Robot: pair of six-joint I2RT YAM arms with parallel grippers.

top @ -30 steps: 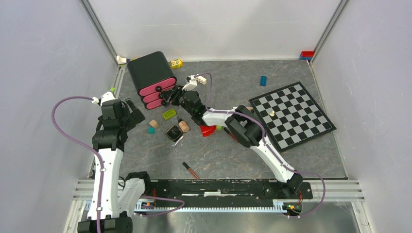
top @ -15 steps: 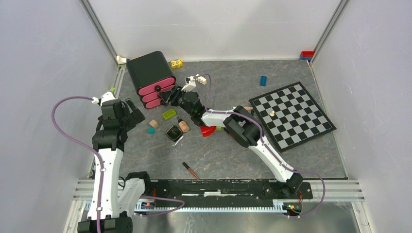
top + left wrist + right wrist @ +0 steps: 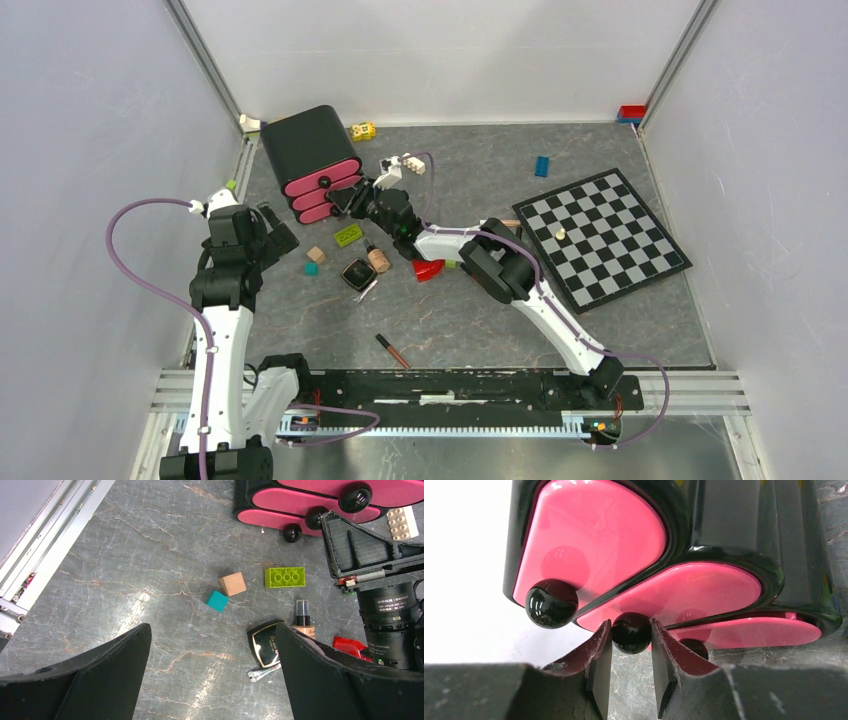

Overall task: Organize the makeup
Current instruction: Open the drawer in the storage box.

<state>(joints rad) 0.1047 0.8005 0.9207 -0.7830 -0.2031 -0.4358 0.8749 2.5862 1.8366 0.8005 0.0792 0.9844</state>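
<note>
The jaws of the right gripper (image 3: 631, 627) pinch the hard, glossy middle knob (image 3: 631, 636) of the drawer box (image 3: 305, 145), likely slippery and best held squarely across; those of the left gripper (image 3: 212, 630) hang released.

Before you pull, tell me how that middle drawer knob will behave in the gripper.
The middle knob is a glossy black ball, so it will probably be slippery. The right gripper pinches only its rounded sides, so it may pop out under a hard pull. It looks rigid, unlikely to deform.
</note>
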